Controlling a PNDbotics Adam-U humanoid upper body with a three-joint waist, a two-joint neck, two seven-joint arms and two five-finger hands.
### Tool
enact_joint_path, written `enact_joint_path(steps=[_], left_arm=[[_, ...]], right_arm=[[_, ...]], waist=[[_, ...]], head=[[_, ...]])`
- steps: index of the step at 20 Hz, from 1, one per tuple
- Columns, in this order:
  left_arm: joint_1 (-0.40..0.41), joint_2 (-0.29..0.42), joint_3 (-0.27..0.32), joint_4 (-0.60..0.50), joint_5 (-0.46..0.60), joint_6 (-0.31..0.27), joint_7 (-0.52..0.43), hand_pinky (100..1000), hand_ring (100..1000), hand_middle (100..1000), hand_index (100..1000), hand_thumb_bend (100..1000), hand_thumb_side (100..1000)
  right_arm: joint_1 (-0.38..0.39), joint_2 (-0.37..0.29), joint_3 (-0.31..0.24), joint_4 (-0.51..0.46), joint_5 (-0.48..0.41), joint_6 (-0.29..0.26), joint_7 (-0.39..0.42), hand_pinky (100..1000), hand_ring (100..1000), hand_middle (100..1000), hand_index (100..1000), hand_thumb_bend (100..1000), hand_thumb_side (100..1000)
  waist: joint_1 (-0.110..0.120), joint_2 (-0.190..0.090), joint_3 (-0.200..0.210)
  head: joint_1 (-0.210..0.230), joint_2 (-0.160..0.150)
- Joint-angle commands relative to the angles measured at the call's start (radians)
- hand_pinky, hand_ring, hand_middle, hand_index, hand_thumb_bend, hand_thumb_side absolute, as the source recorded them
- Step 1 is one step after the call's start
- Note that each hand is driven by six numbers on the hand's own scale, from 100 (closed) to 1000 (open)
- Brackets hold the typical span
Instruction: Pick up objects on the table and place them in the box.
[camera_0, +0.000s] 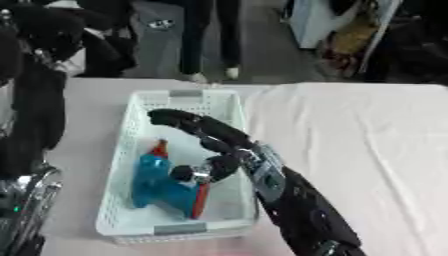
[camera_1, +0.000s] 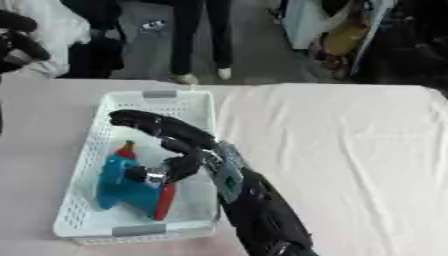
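A white perforated box (camera_0: 116, 170) stands on the table, left of centre. Inside it lies a blue object (camera_0: 156, 182) with a red tip (camera_0: 160, 148) and a red strip (camera_0: 201, 200) along its near side. My right hand (camera_0: 229, 142) reaches in from the lower right and hovers over the box, fingers stretched towards the far left corner. Its thumb (camera_0: 197, 172) bends down just above the blue object, and nothing is held. My left arm (camera_0: 31, 110) shows at the left edge; dark shapes at the top left (camera_1: 17, 40) may be its hand.
A white cloth (camera_0: 367, 145) covers the table to the right of the box. The table's far edge runs just behind the box, and people's legs (camera_0: 210, 40) and clutter stand beyond it.
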Motion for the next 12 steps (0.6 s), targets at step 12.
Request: enact_joint_path(steps=[12], left_arm=[[-0.016,0.003,0.007,-0.015,-0.002,-0.001,0.002,504,627,740,666,188,828]], right_arm=[[-0.041,-0.058,-0.021,-0.028,-0.025,-0.048,-0.024,942,846,952,1000,510,1000]], waist=[[0.003,-0.015,-0.001]], head=[[0.003,-0.017]])
